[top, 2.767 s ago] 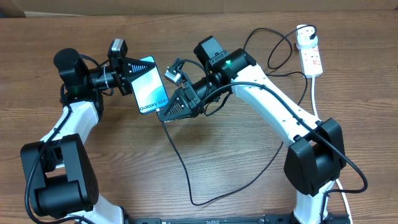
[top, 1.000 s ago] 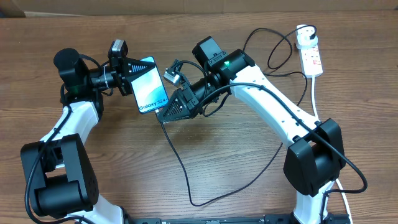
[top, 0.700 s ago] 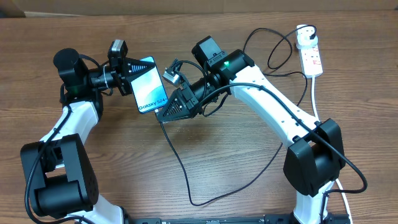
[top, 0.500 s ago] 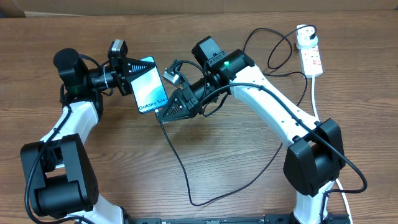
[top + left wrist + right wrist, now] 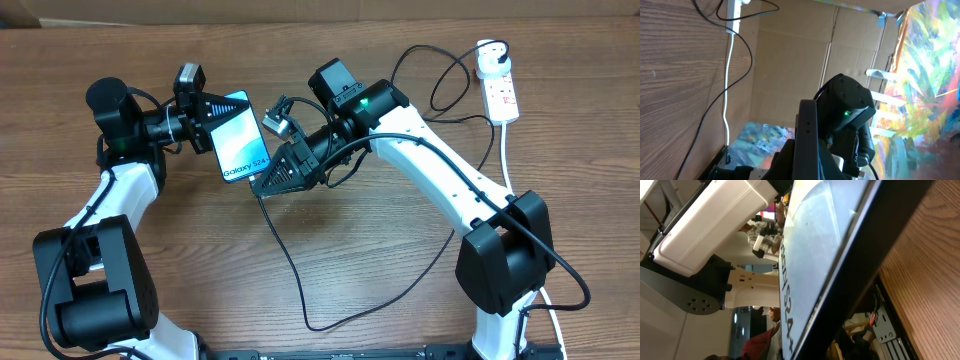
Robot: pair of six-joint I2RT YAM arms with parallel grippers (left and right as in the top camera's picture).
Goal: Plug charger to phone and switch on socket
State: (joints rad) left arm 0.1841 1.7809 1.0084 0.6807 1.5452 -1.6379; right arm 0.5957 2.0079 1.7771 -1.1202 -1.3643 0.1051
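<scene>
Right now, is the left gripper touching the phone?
Touching. The overhead view shows the left gripper shut on the phone's top end, holding it up.

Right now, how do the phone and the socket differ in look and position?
The phone has a bright cyan screen with dark edges; the socket is white with small red switches. The phone is gripped at one end by the left hand; the socket lies untouched, far to the right. Both are slim, elongated rectangles.

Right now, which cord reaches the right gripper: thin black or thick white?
The thin black charger cable: it loops to the right gripper at the cyan-screened phone. The thick white cord runs from the white power strip.
</scene>
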